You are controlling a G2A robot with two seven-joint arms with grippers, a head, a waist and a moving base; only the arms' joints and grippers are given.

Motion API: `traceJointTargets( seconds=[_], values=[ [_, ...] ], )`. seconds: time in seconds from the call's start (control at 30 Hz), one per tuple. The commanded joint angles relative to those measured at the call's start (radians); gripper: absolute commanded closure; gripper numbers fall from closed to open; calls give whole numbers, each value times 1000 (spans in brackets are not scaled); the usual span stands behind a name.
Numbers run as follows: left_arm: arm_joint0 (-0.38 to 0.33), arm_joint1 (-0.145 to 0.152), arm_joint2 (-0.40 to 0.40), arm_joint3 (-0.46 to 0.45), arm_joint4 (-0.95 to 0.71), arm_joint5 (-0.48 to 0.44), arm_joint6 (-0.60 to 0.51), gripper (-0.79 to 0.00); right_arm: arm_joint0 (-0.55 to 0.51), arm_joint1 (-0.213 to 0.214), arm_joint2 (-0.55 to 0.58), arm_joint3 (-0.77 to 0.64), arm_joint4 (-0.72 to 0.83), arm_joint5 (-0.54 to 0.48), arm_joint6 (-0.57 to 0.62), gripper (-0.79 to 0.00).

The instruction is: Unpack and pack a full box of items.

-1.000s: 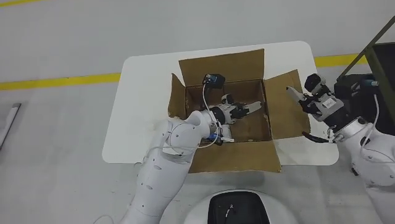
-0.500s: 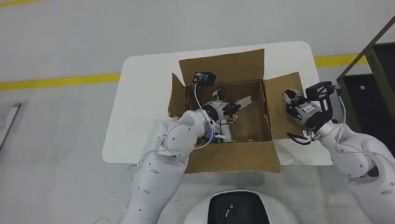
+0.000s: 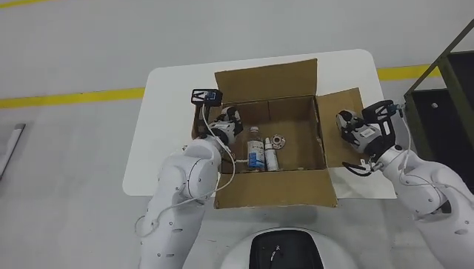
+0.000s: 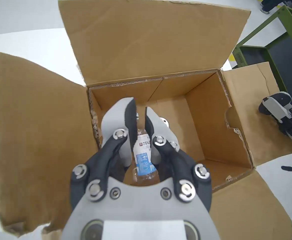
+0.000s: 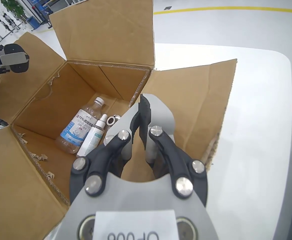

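An open cardboard box (image 3: 266,80) stands on the white table with all flaps folded out. On its floor lie a clear bottle with a blue label (image 3: 255,153), a small white spray bottle (image 3: 271,155) and a small metal ring (image 3: 278,139). My left gripper (image 3: 228,121) hovers over the box's left edge, fingers almost together and holding nothing. In the left wrist view the gripper (image 4: 139,106) has the bottle (image 4: 143,158) showing below it. My right gripper (image 3: 344,121) hangs shut above the right flap. From the right wrist, that gripper (image 5: 143,101) has the bottle (image 5: 78,128) off to its left.
The white table (image 3: 170,135) has bare surface left of the box and at its far right corner. A green metal cart (image 3: 444,61) stands close by the table's right side. The near flap (image 3: 278,187) overhangs the table's front edge.
My left gripper has pulled back out of the box to its left edge and closed up, uncovering the bottle and spray bottle. The right gripper came down and shut over the right flap.
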Motion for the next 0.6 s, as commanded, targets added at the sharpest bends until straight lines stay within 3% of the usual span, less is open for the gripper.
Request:
traceJointTargets(
  seconds=[0.0, 0.27, 0.57],
  values=[
    [7, 2, -5, -7, 33, 9, -27, 0, -1, 0, 0, 3, -1, -1, 0, 0],
    [17, 9, -19, 31, 193, 58, -89, 0, -1, -2, -1, 11, -4, -6, 3, 0],
    [27, 6, -23, 72, 249, 90, -100, 0, -3, -3, -1, 14, -12, -3, 10, 0]
  ],
)
